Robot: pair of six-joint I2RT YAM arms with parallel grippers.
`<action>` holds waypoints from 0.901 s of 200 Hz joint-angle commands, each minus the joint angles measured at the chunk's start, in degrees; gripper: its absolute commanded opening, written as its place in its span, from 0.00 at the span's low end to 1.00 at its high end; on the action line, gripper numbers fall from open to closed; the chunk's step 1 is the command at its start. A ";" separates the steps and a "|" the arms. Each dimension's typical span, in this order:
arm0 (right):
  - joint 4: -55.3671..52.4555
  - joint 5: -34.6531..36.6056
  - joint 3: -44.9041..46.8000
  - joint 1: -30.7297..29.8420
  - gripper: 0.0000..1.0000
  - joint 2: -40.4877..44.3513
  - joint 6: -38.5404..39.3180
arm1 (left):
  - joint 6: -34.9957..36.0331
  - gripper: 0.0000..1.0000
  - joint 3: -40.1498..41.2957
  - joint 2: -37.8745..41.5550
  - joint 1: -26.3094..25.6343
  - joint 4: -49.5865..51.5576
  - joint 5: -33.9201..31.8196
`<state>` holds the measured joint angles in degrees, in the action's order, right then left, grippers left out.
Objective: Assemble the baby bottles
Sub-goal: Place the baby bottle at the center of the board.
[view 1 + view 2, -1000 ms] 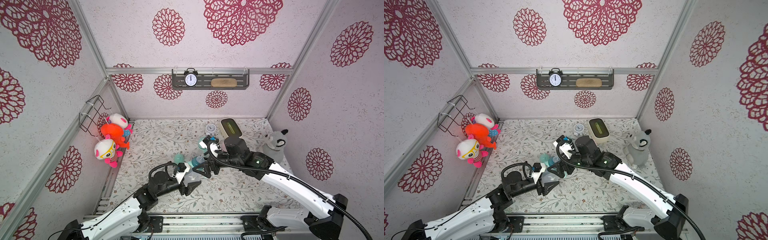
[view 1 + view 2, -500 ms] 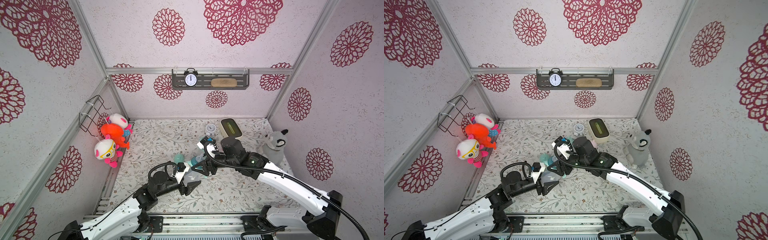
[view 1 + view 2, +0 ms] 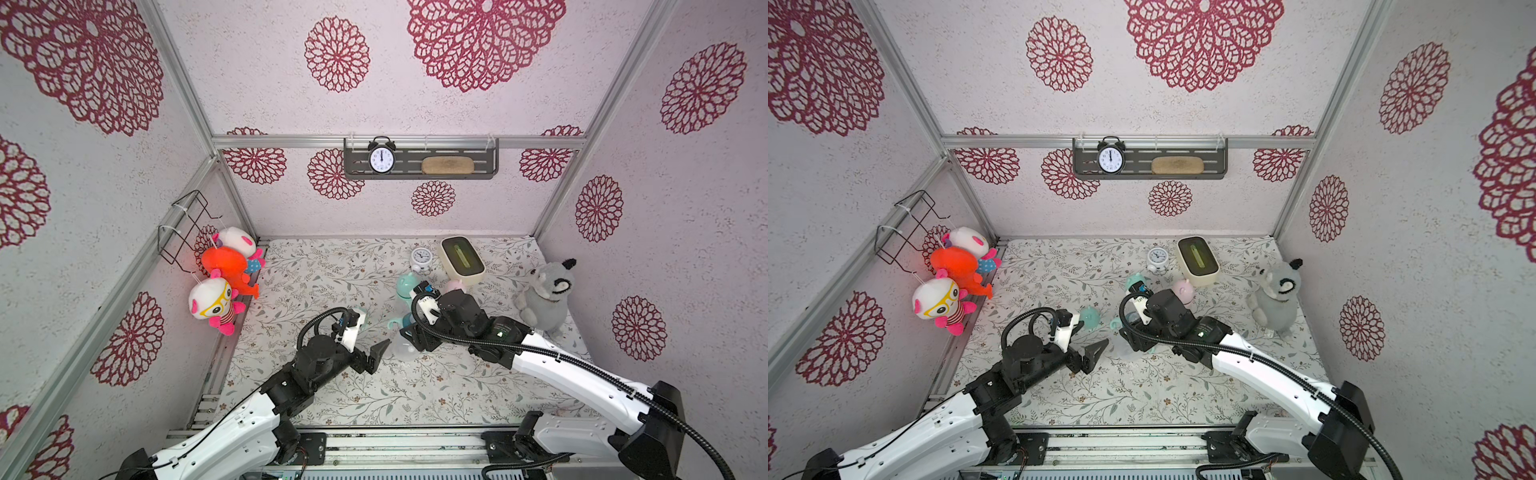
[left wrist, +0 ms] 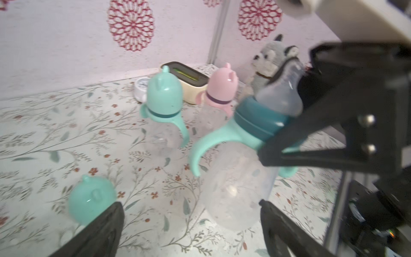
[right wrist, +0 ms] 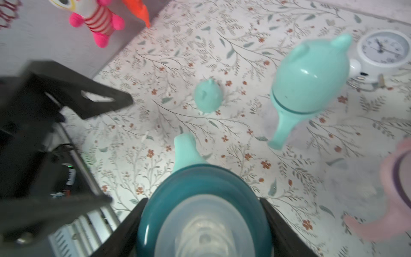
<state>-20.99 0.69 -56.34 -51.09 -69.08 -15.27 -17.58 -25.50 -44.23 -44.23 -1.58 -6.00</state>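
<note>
The uncapped mint bottle (image 4: 235,184) is held in the air above the middle of the mat (image 4: 66,133), a little toward its front edge. Right gripper (image 5: 202,200) pinches the teal collar (image 4: 255,120) from both sides. Left gripper (image 4: 189,203) stands wide and empty, just short of the clear body. The bottle's long axis runs base to nipple (image 4: 280,93): base down, nipple up, leaning somewhat toward the right arm, though the wrist lens may exaggerate. The loose mint cap (image 4: 91,200) lies on the mat toward its left edge, just beside the left gripper. Capping looks next, I judge. Keep the right hold steady and bring the bottle plumb. Take the cap by its dome, open end down, and lower it along the axis. The pinch on the collar may block the cap's rim, so a lower hold would help. The capped mint bottle (image 4: 163,95) and pink bottle (image 4: 222,89) stand nearer the back edge.
</note>
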 commanded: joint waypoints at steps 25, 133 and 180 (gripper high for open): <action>9.06 14.22 6.26 0.01 0.47 1.41 0.45 | -4.73 0.98 -5.76 -1.89 7.02 10.97 -6.75; 15.30 15.57 9.26 0.44 0.51 -4.89 3.29 | -4.83 0.98 -7.26 -3.68 11.09 13.43 -3.34; 14.73 15.96 9.72 0.47 0.64 -5.84 2.63 | -4.77 0.98 -7.24 -3.31 11.15 13.62 -3.32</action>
<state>-7.88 14.76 -45.84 -50.78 -75.35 -13.08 -21.69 -31.77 -48.01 -33.52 11.66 -9.56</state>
